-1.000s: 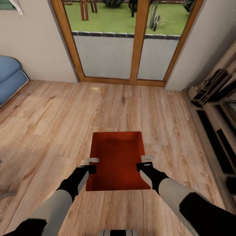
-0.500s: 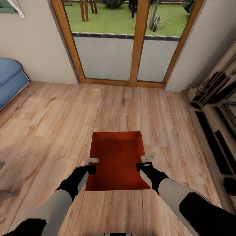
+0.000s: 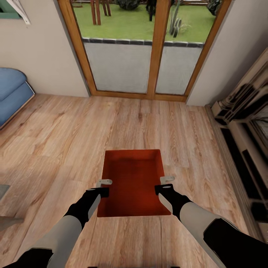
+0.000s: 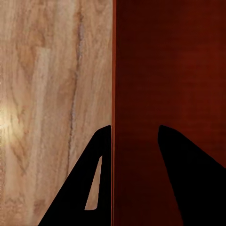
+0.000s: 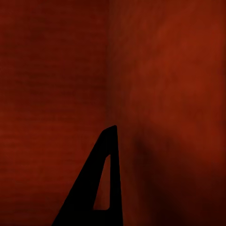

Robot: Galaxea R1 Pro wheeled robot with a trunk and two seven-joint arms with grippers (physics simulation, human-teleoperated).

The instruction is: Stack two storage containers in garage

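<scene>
An orange-red storage container (image 3: 133, 175) hangs in front of me above the light wood-plank flooring (image 3: 56, 137) of the living room, open side up. My left gripper (image 3: 105, 188) clamps its left wall, and my right gripper (image 3: 164, 185) clamps its right wall. In the left wrist view the gripper (image 4: 135, 129) straddles the wall edge of the container (image 4: 169, 66), one finger outside over the planks and one inside. The right wrist view shows one dark finger (image 5: 109, 146) against the container's red inner side (image 5: 56, 70); the other finger is hidden.
A wood-framed glass double door (image 3: 154, 48) stands straight ahead, with grass beyond it. A blue sofa (image 3: 11, 93) sits at the far left. A cream and dark shelf unit (image 3: 245, 130) runs along the right wall. Open plank floor lies between me and the door.
The whole head view has shifted slightly, so the camera moved: door and sofa sit a little lower and further right. The container and both grippers keep the same hold.
</scene>
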